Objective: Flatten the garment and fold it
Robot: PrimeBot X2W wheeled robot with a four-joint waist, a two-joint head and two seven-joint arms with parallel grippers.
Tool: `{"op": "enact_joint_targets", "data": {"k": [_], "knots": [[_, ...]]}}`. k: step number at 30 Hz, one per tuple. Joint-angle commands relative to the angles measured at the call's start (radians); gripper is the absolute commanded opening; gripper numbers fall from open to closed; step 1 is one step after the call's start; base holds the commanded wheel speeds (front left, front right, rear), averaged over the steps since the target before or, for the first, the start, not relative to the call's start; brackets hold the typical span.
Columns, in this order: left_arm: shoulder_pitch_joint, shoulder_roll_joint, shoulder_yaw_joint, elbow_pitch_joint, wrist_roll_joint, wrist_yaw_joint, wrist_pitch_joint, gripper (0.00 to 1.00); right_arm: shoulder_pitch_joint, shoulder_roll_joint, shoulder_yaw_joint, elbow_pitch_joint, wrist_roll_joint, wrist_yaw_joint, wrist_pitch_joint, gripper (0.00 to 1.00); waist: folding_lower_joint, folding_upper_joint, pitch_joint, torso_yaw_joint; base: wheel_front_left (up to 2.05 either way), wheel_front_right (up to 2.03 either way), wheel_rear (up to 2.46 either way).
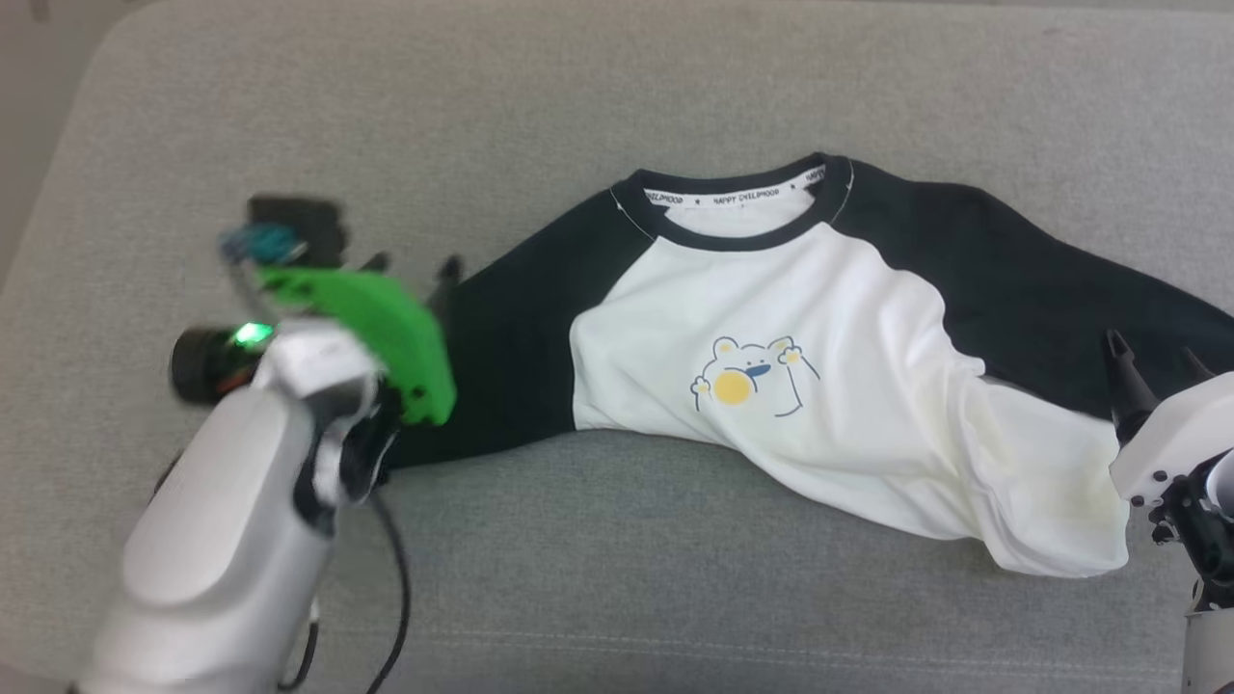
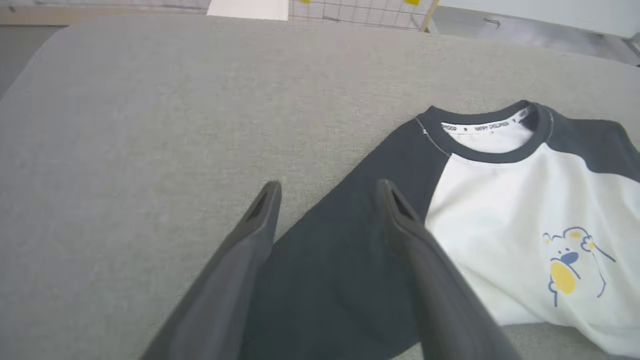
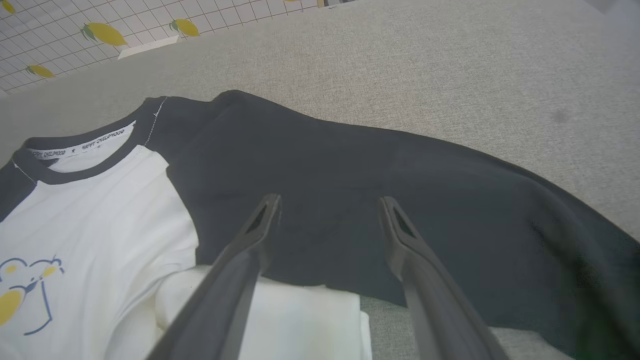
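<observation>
Flattening step: left gripper (image 2: 327, 185) and right gripper (image 3: 327, 200) fingers wide, empty, above the garment (image 1: 868, 366); next, pinch 2 sleeves (image 1: 511, 328), pull apart.

head: high, looking down on garment (image 1: 848, 386) | wrists: low, near, from either end | shared: collar (image 1: 737, 239)

The right gripper (image 3: 330, 202) hangs with its 2 dark fingers (image 3: 225, 295) spread wide over the garment (image 3: 100, 215), above its black sleeve lying across the grey cushion (image 3: 450, 70); white fabric bunches below.
</observation>
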Motion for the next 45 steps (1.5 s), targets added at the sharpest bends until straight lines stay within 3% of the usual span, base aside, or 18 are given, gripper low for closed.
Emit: {"op": "enact_joint_targets", "data": {"k": [1, 12, 19, 25, 26, 27, 28, 32, 39, 45], "knots": [[-0.062, -0.008, -0.025, 0.037, 0.017, -0.02, 0.046, 1.0, -0.011, -0.001, 0.004, -0.008, 0.003, -0.002, 0.002, 1.0, 0.0, 0.0, 0.038, -0.025, 0.0, 0.0, 0.0], [-0.355, -0.03, -0.175, 0.327, 0.072, -0.128, 0.306, 1.0, -0.041, 0.001, 0.027, -0.016, 0.014, -0.002, -0.004, 1.0, 0.0, 0.0, 0.146, -0.128, 0.0, 0.0, 0.0], [-0.403, -0.002, -0.244, 0.436, 0.142, -0.124, 0.39, 1.0, -0.031, 0.001, 0.036, -0.007, 0.026, -0.002, -0.022, 1.0, 0.0, 0.0, 0.184, -0.167, 0.0, 0.0, 0.0], [-0.351, -0.01, -0.26, 0.519, 0.1, -0.102, 0.545, 1.0, -0.026, 0.001, 0.033, 0.001, 0.033, -0.002, -0.037, 1.0, 0.0, 0.0, 0.194, -0.179, 0.0, 0.0, 0.0], [-0.334, -0.018, -0.249, 0.523, 0.074, -0.096, 0.573, 0.47, -0.027, 0.003, 0.033, 0.003, 0.034, -0.002, -0.041, 1.0, 0.0, 0.0, 0.195, -0.18, 0.0, 0.0, 0.0], [-0.322, -0.021, -0.247, 0.524, 0.061, -0.096, 0.593, 0.16, -0.028, 0.004, 0.034, 0.004, 0.035, -0.002, -0.043, 1.0, 0.0, 0.0, 0.195, -0.179, 0.0, 0.0, 0.0], [-0.312, -0.024, -0.242, 0.519, 0.045, -0.097, 0.606, 0.0, -0.029, 0.005, 0.035, 0.006, 0.035, -0.002, -0.045, 1.0, 0.0, 0.0, 0.197, -0.176, 0.0, 0.0, 0.0], [-0.295, -0.036, -0.203, 0.472, 0.0, -0.098, 0.565, 0.0, -0.034, 0.003, 0.033, 0.006, 0.032, -0.002, -0.048, 1.0, 0.0, 0.0, 0.199, -0.154, 0.0, 0.0, 0.0], [-0.287, -0.065, -0.052, 0.367, -0.104, -0.079, 0.377, 0.0, -0.114, -0.028, 0.05, -0.005, 0.024, -0.002, -0.034, 1.0, 0.0, 0.0, 0.186, -0.123, 0.0, 0.0, 0.0], [-0.258, -0.037, -0.009, 0.226, -0.111, -0.073, 0.305, 0.0, -0.291, -0.098, 0.167, 0.009, -0.008, -0.002, 0.082, 1.0, 0.0, 0.0, 0.199, -0.105, 0.0, 0.0, 0.0]]}}
